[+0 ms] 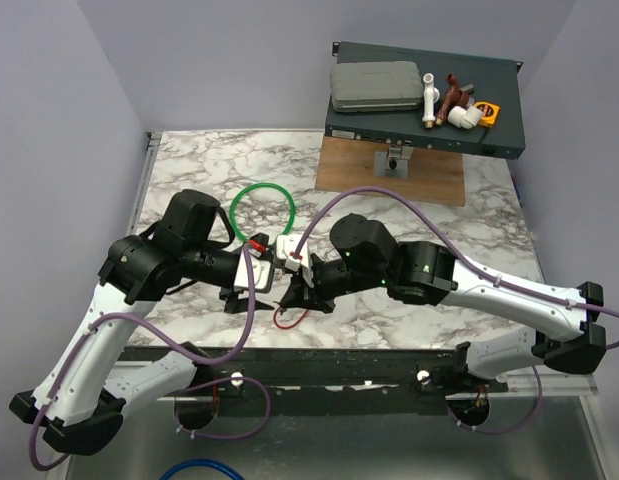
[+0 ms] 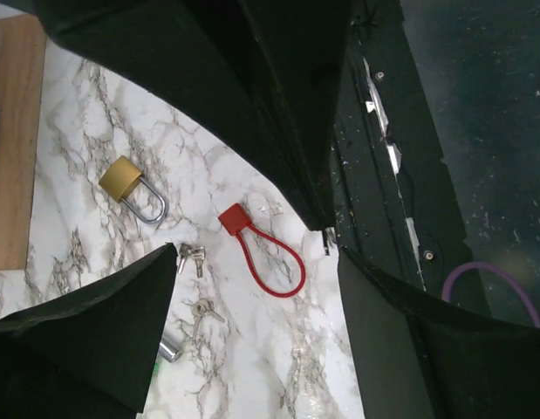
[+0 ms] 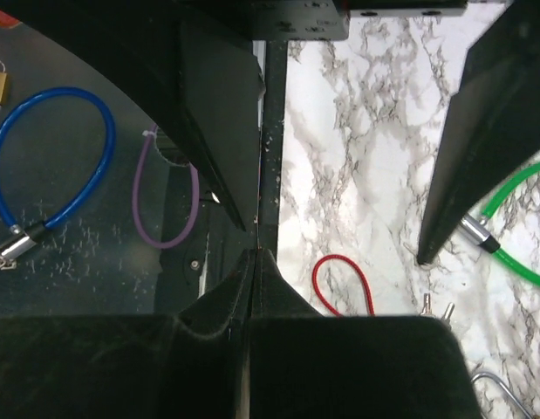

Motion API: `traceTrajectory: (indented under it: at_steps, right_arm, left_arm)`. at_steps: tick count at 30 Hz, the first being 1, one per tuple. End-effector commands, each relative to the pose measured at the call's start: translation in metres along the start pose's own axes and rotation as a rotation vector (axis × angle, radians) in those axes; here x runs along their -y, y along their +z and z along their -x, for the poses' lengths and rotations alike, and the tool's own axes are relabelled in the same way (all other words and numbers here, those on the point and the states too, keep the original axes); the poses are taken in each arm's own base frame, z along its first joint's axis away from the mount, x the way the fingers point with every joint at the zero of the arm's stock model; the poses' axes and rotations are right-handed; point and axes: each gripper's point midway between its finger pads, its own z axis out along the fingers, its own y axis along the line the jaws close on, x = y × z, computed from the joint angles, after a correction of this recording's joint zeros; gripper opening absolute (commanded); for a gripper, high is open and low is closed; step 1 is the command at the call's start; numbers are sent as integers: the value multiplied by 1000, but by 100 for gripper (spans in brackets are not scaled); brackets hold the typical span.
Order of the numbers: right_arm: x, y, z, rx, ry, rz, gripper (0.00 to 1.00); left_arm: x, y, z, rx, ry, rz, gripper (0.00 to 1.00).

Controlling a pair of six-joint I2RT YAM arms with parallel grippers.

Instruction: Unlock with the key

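- I am holding my left fingers apart above the marble table. Nothing is gripped between them.
- My right fingers are pressing together, tip against tip. The key is pinched there.
- In the left wrist view, my right fingers are pointing down at the near edge of the table. A tiny bright metal speck is showing at their tip, and it is the key.
- The key is held in the tips of my right fingers, above the table. The red body of a cable padlock is sitting at the 10 o'clock end of its red cord loop.
- In the top view, the cord is lying at 6 o'clock of the spot where my two wrists are meeting, close to the table's near edge.
- The brass padlock is lying on its side at 9 o'clock of the red body, near it but apart. Its silver shackle is pointing toward 5 o'clock.
- Small silver keys are lying at 7 o'clock of the red body, just beside my left finger.
- The green cable loop is lying at 12 o'clock of my wrists.
- A blue cable loop is lying off the table, at 9 o'clock in the right wrist view.
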Motion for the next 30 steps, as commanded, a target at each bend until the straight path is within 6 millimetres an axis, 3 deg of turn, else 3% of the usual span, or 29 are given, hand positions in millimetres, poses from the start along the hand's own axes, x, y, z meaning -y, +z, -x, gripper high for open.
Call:
traceTrajectory:
  at_steps: [1,7,16,22,30]
  right_arm:
    - [-3,-8,-12,-72,61,22,1]
    - [10,-12,-13,-95,86,-31,1]
    - [23,-6,-6,-89,150,-66,1]
    - [29,-11,-5,-82,151,-87,1]
    - [38,-17,-3,-65,145,-126,1]
  left_arm:
    - [14,-3,12,44,-20,-39,70]
    - [16,-1,10,55,-25,-21,69]
    - [0,7,16,81,-70,23,57]
    - [-5,10,14,71,-95,27,43]
    - [-6,13,10,42,-138,9,36]
